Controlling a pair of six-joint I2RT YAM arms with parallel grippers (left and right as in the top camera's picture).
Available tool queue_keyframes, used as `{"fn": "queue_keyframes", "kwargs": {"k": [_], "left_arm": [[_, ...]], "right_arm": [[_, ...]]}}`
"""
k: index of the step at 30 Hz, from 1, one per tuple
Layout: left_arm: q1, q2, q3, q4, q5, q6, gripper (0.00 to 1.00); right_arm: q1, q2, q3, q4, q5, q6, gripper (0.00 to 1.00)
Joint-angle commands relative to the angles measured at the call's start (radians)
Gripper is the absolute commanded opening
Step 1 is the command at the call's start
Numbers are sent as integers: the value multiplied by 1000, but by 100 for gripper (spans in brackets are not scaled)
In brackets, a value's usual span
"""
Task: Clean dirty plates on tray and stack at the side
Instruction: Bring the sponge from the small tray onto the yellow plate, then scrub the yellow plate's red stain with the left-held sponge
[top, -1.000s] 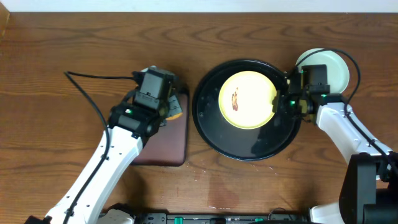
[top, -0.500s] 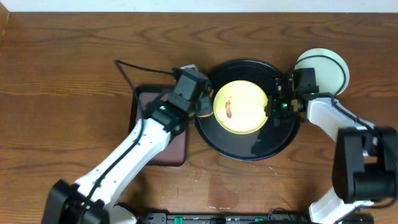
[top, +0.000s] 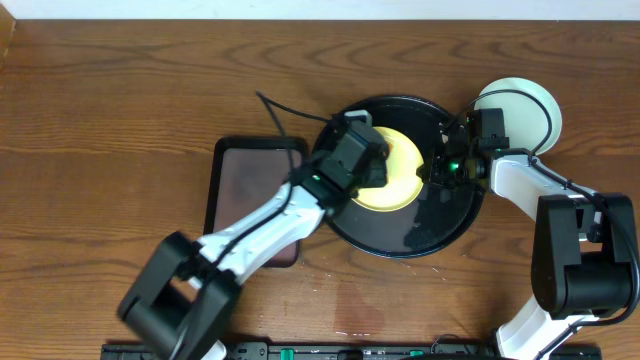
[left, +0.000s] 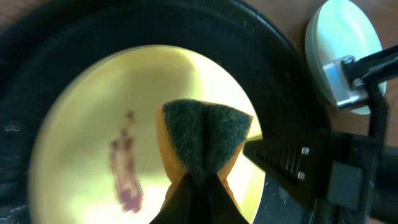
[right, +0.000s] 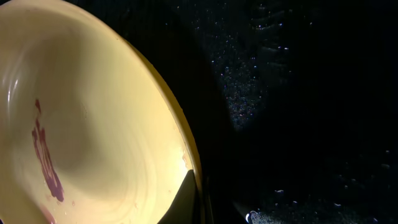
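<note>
Near the middle of the desk (top: 120, 100), the black tray (top: 400, 240) carries the yellow plate (top: 405, 178), which sits toward the tray's far side. The left gripper (left: 198, 186) is closed tight on a sponge (left: 205, 137), yellow with a dark green scouring face. It holds the sponge over the plate's centre, just right of the reddish-brown smear (left: 124, 177). Whether the sponge touches the plate cannot be told. The right gripper (right: 198, 200) is pinched shut on the plate's right rim. Just beyond the tray's far right edge, a pale plate (top: 530, 110) rests on the desk, partly behind the right arm. Left of the black tray lies a brown rectangular tray (top: 240, 190), with the left arm reaching across its near left corner and right edge.
</note>
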Motion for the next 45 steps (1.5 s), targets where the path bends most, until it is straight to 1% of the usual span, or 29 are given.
{"fn": "queue_keyframes", "kwargs": {"k": [1, 4, 7, 10, 16, 21, 26, 31, 37, 42, 45], "left_arm": [[-8, 71, 0, 67, -10, -68, 8], [-8, 113, 0, 109, -11, -68, 8], [-8, 121, 0, 101, -52, -67, 8], [-8, 119, 0, 97, -58, -67, 8], [-8, 119, 0, 97, -63, -67, 8], [-10, 119, 0, 100, -73, -69, 8], [-11, 119, 0, 100, -81, -149, 8], [-25, 119, 0, 105, -124, -215, 8], [-56, 132, 0, 150, -182, -231, 8], [-61, 181, 0, 168, -205, -378, 8], [-61, 232, 0, 203, -204, -401, 8]], "right_arm": [[3, 43, -10, -13, 148, 14, 1], [3, 42, -10, -13, 148, -6, 1], [3, 33, -6, -21, 148, -28, 1], [4, 13, 13, -53, 149, -51, 1], [23, -28, 54, -151, 312, -70, 1], [54, -29, 56, -152, 323, -73, 1], [104, -29, 56, -140, 332, -63, 1], [158, -29, 56, -133, 422, -42, 1], [168, -29, 63, -134, 432, -42, 1], [167, -29, 63, -137, 432, -43, 1], [167, -29, 63, -140, 432, -42, 1]]}}
